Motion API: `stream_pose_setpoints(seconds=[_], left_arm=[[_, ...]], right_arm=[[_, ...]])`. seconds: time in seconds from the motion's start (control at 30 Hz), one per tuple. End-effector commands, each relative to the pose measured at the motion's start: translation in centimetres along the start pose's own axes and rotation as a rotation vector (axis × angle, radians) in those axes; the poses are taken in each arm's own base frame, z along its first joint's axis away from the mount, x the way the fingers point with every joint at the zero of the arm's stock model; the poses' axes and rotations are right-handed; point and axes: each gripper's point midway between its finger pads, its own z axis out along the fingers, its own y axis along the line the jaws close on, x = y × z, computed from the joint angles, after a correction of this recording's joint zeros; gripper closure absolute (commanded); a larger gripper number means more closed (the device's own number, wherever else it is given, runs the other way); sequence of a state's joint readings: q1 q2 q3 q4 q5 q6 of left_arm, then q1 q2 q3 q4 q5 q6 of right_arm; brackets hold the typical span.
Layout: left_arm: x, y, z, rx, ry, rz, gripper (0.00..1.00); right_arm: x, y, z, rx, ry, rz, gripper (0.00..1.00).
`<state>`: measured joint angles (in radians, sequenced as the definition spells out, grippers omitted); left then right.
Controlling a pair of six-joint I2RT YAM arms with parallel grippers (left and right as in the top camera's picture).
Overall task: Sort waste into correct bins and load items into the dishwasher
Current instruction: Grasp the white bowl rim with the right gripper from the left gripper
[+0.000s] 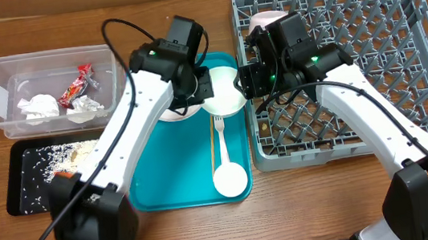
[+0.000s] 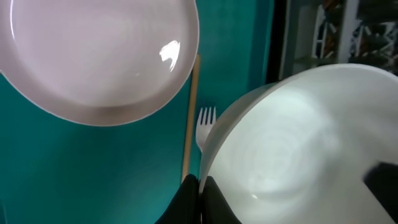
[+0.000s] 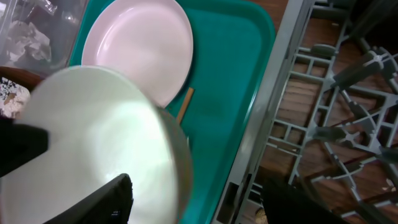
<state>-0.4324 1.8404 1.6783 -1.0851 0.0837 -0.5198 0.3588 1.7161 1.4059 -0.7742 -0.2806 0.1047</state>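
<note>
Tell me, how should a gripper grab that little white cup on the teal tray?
By its rim, coming straight down from above. The cup seems to stand mouth up on the teal tray, so one finger can slip inside and one outside its wall. Pinch the side away from the fork.

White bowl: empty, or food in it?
Empty. Both wrist views show the bowl interior bare and white, with no scraps.
</note>
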Motion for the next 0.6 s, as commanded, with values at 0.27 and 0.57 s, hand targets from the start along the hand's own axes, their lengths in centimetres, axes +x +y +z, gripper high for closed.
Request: stream_pose_setpoints(seconds=[0.27, 0.57], left_arm=[[0.4, -2.4, -3.9, 0.074, -0.068, 0.065, 0.96], [0.1, -2.9, -3.8, 0.056, -0.099, 0.085, 0.96]], right_arm=[[0.4, -0.1, 0.7, -0.01, 0.018, 0.009, 0.47], [0.4, -0.1, 0.7, -0.009, 0.018, 0.008, 0.48]])
